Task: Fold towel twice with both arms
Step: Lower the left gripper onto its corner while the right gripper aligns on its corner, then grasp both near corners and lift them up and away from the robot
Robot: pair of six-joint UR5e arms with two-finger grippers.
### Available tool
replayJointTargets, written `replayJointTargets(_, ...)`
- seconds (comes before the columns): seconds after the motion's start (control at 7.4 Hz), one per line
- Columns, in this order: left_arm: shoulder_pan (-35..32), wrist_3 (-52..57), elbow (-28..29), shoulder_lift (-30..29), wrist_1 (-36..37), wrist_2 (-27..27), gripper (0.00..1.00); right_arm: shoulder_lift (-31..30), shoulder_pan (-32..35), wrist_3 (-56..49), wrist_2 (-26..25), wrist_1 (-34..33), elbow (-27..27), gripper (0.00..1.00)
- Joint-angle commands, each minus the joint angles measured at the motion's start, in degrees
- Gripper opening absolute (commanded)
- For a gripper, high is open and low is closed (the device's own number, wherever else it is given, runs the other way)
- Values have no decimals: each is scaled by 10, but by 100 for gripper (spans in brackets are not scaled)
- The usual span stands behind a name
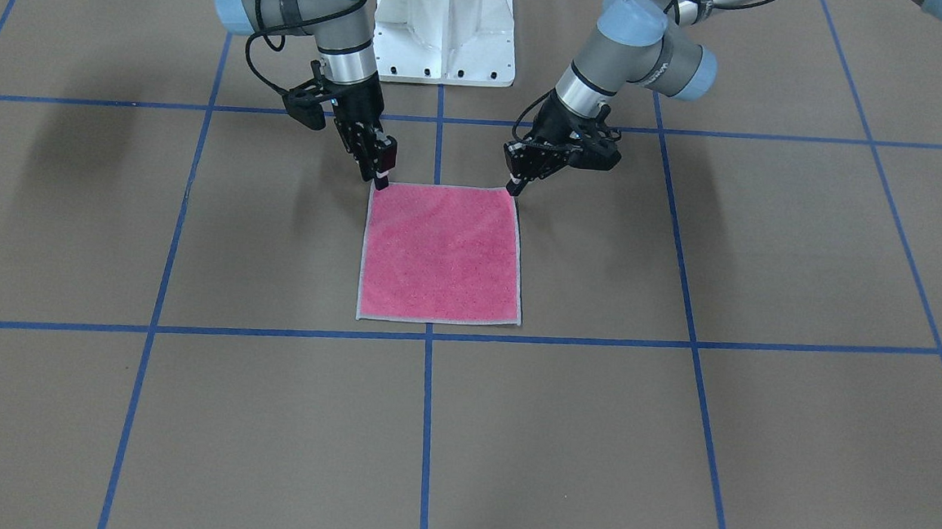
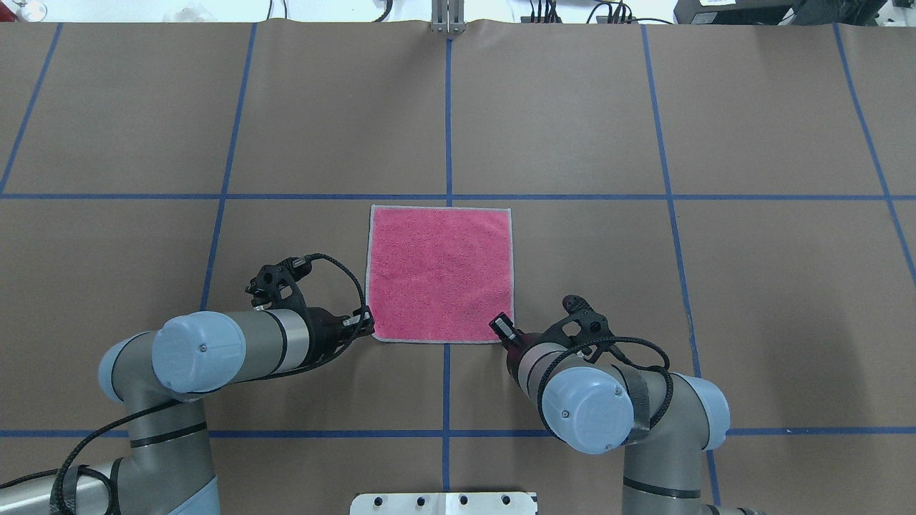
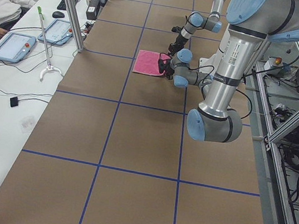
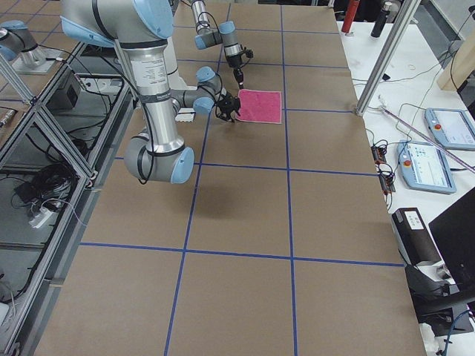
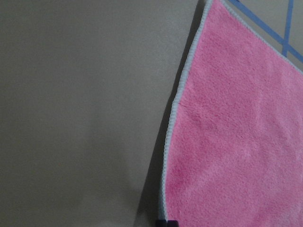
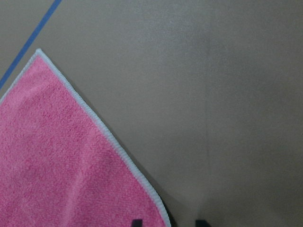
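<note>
Down at the near edge of the towel [image 2: 440,272], both my grippers are on its two corners closest to me. It lies flat and square on the brown table [image 2: 715,107], pink face up, light grey hem all round. It sits over the central blue tape line [image 2: 448,121], its far edge just short of the cross line.

My left gripper [image 2: 367,327] is at the near left corner. On the left wrist view its fingertips [image 5: 162,222] sit drawn together right on the hem, pinching it. A dark shadow runs under that edge, so the cloth there looks a touch raised.

My right gripper [image 2: 503,329] is at the near right corner. On the right wrist view its fingers [image 6: 137,222] stand apart. One is over the pink and the other over bare table, with the hem running between them. Nothing is clamped there.

Both arms come in low and angled from either side of the white pedestal [image 1: 445,26].
</note>
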Motion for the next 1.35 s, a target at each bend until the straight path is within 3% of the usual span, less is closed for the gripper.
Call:
replayJointTargets(0.0,0,0,0,-1,0,0,0,1,1,1,-7,1,-2,0)
replayJointTargets(0.27,-1,1,-1,-2,0,0,0,1,4,1,-16,1,6,0)
replayJointTargets(0.68,-2,1,-42,3,0,-6,0,-14,10,1,-16,0,60,0)
replayJointTargets(1.08,-3,0,-70,8,1,-7,0,-83,-2,1,-15,-1,148,0)
replayJointTargets(1.22,-3,0,-80,8,3,-7,0,-87,-3,1,-15,-1,152,0)
